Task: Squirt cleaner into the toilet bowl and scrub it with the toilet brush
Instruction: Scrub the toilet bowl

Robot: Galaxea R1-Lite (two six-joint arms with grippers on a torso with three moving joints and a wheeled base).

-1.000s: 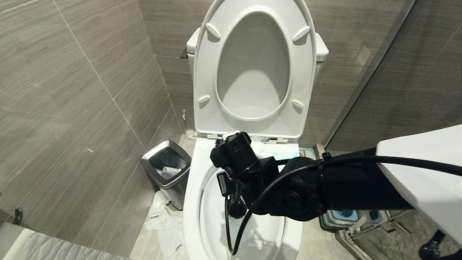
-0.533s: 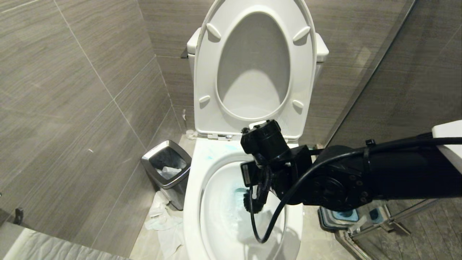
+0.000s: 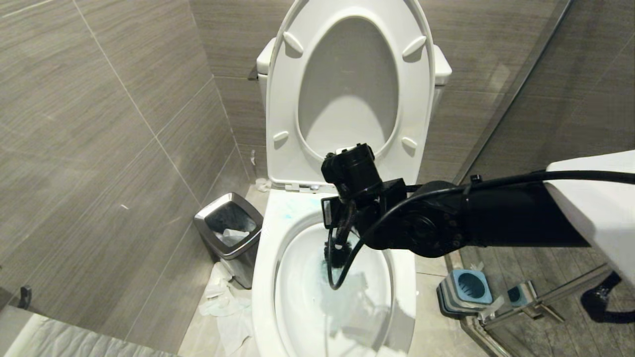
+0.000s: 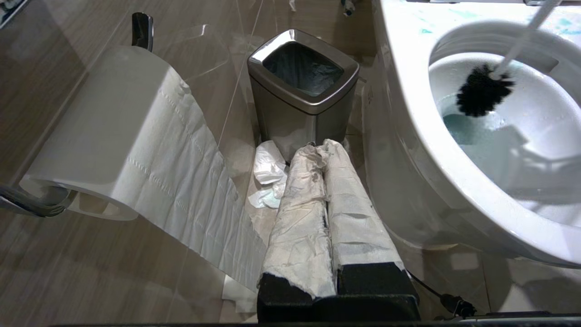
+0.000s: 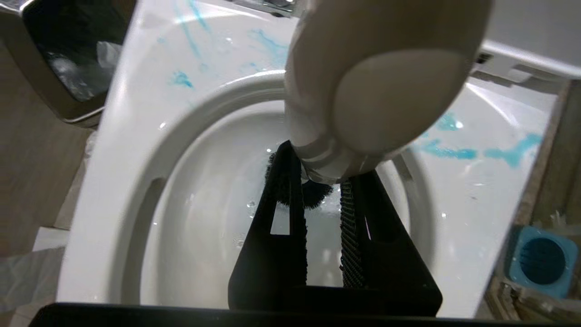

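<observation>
The white toilet bowl (image 3: 265, 277) stands open, with pale blue liquid in its water (image 4: 463, 129) and blue streaks on its rim (image 5: 449, 152). My right gripper (image 5: 323, 170) hangs over the back half of the bowl, shut on the white handle of the toilet brush (image 5: 386, 81). The handle's rounded end rises toward the wrist camera. The dark brush head (image 3: 337, 256) (image 4: 481, 91) sits low against the bowl's inner wall, just above the water. My left gripper (image 4: 317, 147), its fingers wrapped in white paper, is shut and parked low beside the bowl. The cleaner is out of view.
A steel-rimmed waste bin (image 3: 230, 233) (image 4: 304, 81) stands left of the bowl, with crumpled paper (image 3: 223, 302) on the floor. A paper roll (image 4: 104, 136) hangs on the left wall. The blue and grey brush holder (image 3: 466, 290) sits right of the bowl. Seat and lid (image 3: 347, 94) are raised.
My right arm has swept the brush from the bowl's front left toward the right, then back toward the hinge. The brush head now lies farther back in the bowl. The left arm has not moved.
</observation>
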